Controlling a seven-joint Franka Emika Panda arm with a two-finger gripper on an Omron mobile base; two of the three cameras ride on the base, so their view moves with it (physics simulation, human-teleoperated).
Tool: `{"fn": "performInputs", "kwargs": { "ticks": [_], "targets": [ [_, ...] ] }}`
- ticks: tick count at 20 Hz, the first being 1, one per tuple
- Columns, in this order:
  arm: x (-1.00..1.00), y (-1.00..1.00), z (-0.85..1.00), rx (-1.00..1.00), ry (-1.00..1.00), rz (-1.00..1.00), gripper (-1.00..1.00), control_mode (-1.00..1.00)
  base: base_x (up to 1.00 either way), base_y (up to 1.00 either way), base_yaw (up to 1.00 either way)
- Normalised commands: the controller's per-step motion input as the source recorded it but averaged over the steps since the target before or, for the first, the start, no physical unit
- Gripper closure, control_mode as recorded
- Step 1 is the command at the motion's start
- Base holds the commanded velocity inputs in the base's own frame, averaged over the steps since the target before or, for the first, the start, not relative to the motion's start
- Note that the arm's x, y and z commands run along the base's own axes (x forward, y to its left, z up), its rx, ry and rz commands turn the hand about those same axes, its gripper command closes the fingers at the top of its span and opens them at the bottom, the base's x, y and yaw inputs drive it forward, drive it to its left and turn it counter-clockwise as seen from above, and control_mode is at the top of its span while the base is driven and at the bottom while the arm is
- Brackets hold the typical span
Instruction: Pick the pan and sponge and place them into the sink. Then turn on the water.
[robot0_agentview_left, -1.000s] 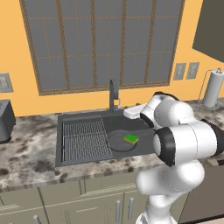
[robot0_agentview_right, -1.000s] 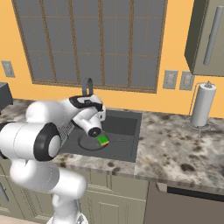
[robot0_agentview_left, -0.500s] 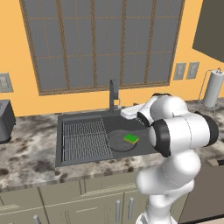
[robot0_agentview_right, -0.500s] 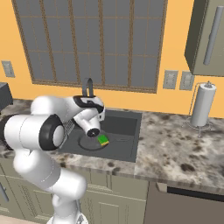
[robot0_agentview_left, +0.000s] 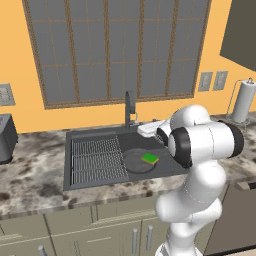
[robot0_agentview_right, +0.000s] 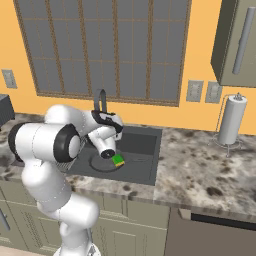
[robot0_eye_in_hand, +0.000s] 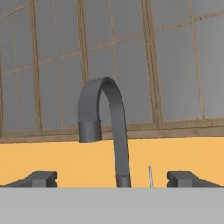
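The dark round pan (robot0_agentview_left: 136, 162) lies in the right half of the sink (robot0_agentview_left: 95, 134), and the green sponge (robot0_agentview_left: 150, 159) rests on it. From the right base view, the pan (robot0_agentview_right: 102, 163) and sponge (robot0_agentview_right: 118, 160) sit just below my forearm in the sink (robot0_agentview_right: 142, 145). My gripper (robot0_agentview_left: 142, 129) hovers over the basin's back edge, beside the dark faucet (robot0_agentview_left: 129, 109). In the hand view the curved faucet (robot0_eye_in_hand: 114, 131) stands dead centre between my fingertips (robot0_eye_in_hand: 41, 178), which are spread wide, so the gripper (robot0_eye_in_hand: 113, 179) is open and empty. No water stream shows under the spout.
A ribbed rack (robot0_agentview_left: 97, 160) covers the basin's left half. A thin lever (robot0_eye_in_hand: 150, 176) stands right of the faucet base. A paper towel holder (robot0_agentview_left: 244, 101) is on the counter at the far right, and a dark appliance (robot0_agentview_left: 4, 140) at the far left.
My elbow has risen and swung a little left while the hand edged slightly toward the faucet. Pan and sponge have not moved.
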Motion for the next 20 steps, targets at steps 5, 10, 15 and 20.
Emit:
{"fn": "performInputs", "kwargs": {
  "ticks": [5,10,15,20],
  "targets": [
    [0.18,-0.13,-0.07,0.02,0.00,-0.03,-1.00,-1.00,0.00,0.00,0.00],
    [0.11,-0.07,-0.01,0.03,-0.02,-0.01,-1.00,-1.00,0.00,0.00,0.00],
    [0.02,0.00,-0.02,0.06,-0.06,0.01,-1.00,-1.00,0.00,0.00,0.00],
    [0.07,-0.01,-0.01,0.05,-0.08,0.02,-1.00,-1.00,0.00,0.00,0.00]
  ]
}}
